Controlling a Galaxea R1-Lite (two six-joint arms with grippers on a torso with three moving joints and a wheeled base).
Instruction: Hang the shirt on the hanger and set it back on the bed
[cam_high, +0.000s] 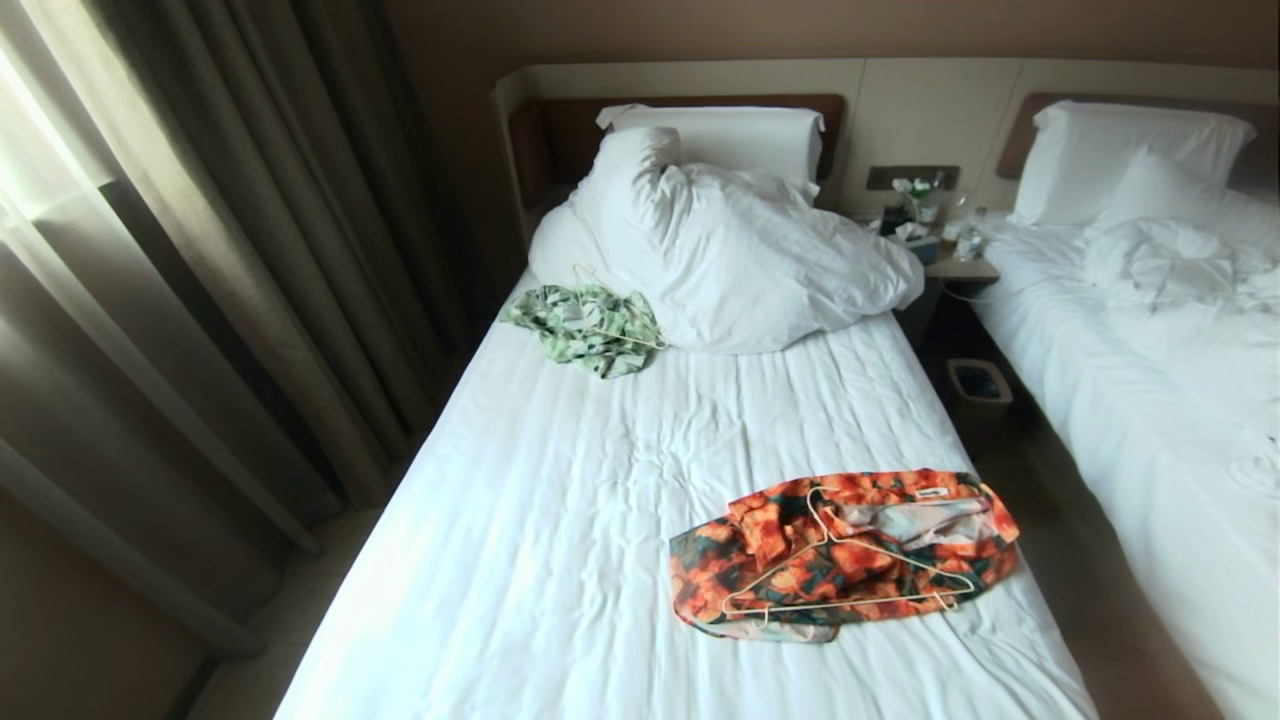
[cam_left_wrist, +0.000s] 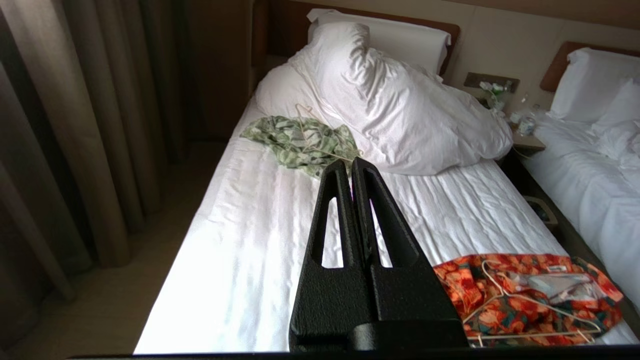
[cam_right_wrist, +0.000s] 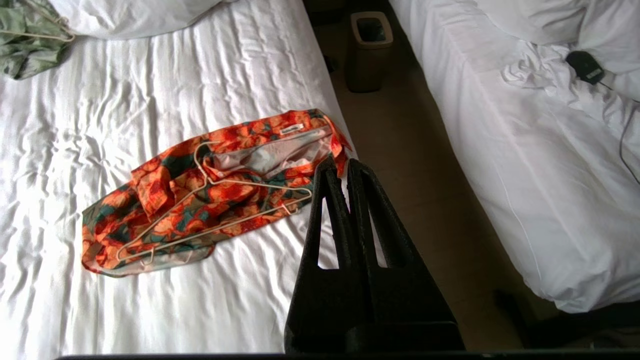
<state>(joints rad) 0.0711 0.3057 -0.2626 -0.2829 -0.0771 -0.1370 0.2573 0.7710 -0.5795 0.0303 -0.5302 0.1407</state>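
The orange-flowered shirt (cam_high: 770, 530) lies crumpled on the white sheet of the bed (cam_high: 560, 480), near its right edge at the foot end. Its pale lining faces up at one end. The cream wire hanger (cam_high: 833, 540) rests flat on top of the shirt. Neither arm shows in the head view. My left gripper (cam_left_wrist: 350, 162) hovers shut and empty over the bare sheet, with the shirt (cam_left_wrist: 500, 305) and hanger (cam_left_wrist: 506, 295) off to its side. My right gripper (cam_right_wrist: 340, 162) is shut on nothing, above the bed edge beside the shirt (cam_right_wrist: 165, 200) and hanger (cam_right_wrist: 260, 186).
A pale green garment on its own hanger (cam_high: 590, 325) lies by the rumpled duvet (cam_high: 740, 260) at the head end. A waste bin (cam_high: 980, 385) stands in the aisle before a nightstand (cam_high: 950, 265). A second bed (cam_high: 1150, 400) is on the right, curtains (cam_high: 200, 250) on the left.
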